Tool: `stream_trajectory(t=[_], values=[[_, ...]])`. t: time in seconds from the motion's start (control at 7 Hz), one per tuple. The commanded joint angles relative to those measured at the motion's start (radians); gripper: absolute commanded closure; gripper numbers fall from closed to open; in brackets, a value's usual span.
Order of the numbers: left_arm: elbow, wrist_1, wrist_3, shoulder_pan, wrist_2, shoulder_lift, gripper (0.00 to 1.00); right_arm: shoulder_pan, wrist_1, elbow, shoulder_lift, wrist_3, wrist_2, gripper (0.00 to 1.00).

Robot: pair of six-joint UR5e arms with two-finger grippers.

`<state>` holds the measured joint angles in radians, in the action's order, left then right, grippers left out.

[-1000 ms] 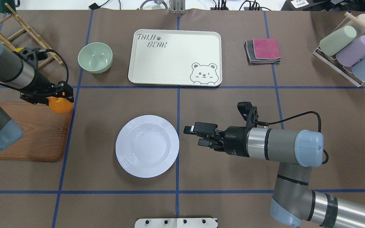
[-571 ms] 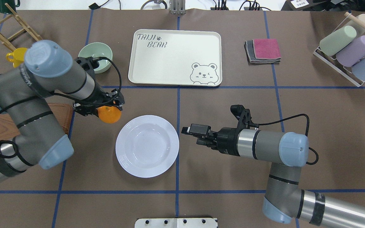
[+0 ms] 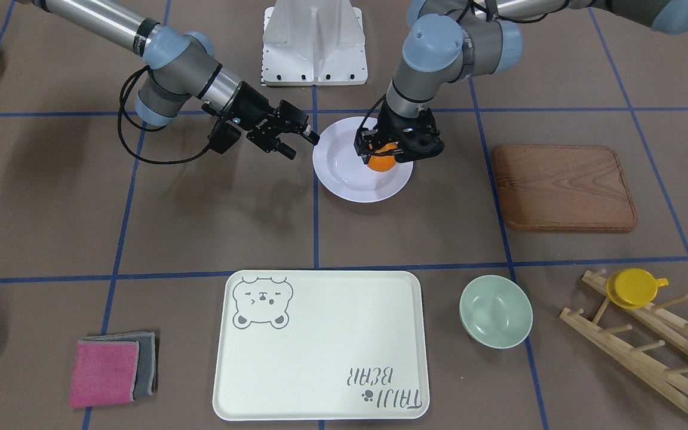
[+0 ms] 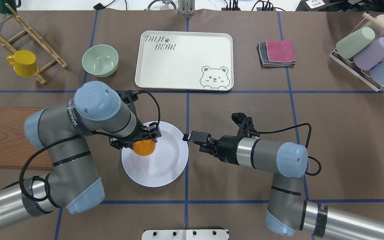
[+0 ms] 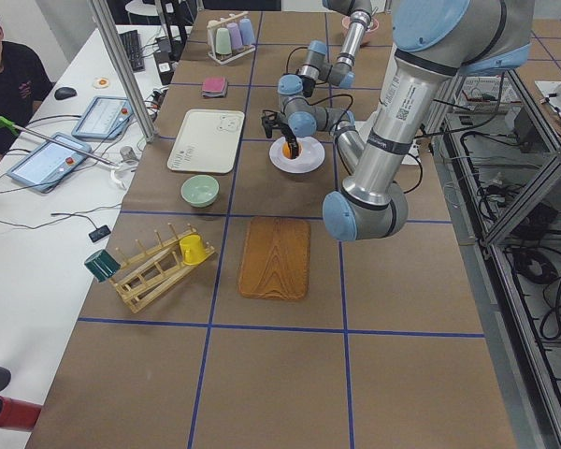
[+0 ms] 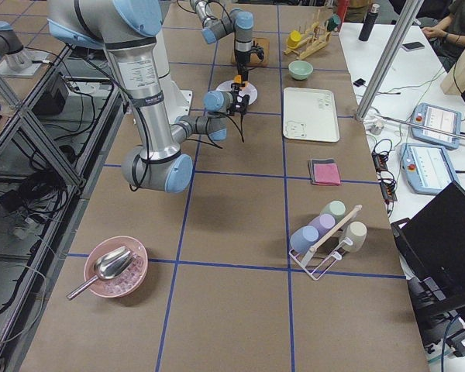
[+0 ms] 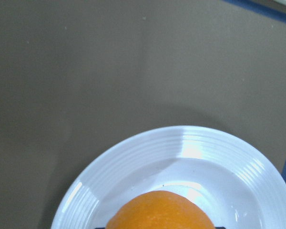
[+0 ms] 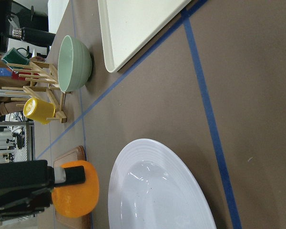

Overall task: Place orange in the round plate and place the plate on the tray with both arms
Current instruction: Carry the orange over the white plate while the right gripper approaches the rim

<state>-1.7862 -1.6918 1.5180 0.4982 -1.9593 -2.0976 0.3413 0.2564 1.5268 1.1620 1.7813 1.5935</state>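
The orange is clamped in my left gripper, which is shut on it just over the left half of the round plate. The left wrist view shows the orange low over the plate's sunken centre. I cannot tell whether the fruit touches the plate. My right gripper is open above the table, its fingers right by the plate's right rim with nothing between them. The cream tray lies bare beyond the plate. From the front, the orange hangs over the plate.
A mint-green bowl stands left of the tray. A wooden board lies at the left edge, a wooden rack with a yellow cup behind it. Folded cloths and a rack of pastel cups are at the right.
My left arm has carried the orange rightwards from over the wooden board to above the plate. My right gripper has slid left towards the plate's rim.
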Motion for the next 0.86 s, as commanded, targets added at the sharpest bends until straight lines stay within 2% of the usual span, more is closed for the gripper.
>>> stream_trajectory(t=[0.0, 0.14, 0.71], values=[[-0.001, -0.003, 0.010, -0.035, 0.033, 0.001, 0.15, -0.005, 0.004, -0.013, -0.002, -0.011, -0.015, 0.02], [-0.001, -0.005, 0.002, -0.035, 0.033, 0.002, 0.03, -0.010, 0.006, -0.016, -0.013, -0.011, -0.017, 0.02], [-0.103, 0.003, -0.019, -0.009, 0.025, 0.053, 0.02, -0.028, -0.003, -0.079, -0.050, -0.013, -0.020, 0.02]])
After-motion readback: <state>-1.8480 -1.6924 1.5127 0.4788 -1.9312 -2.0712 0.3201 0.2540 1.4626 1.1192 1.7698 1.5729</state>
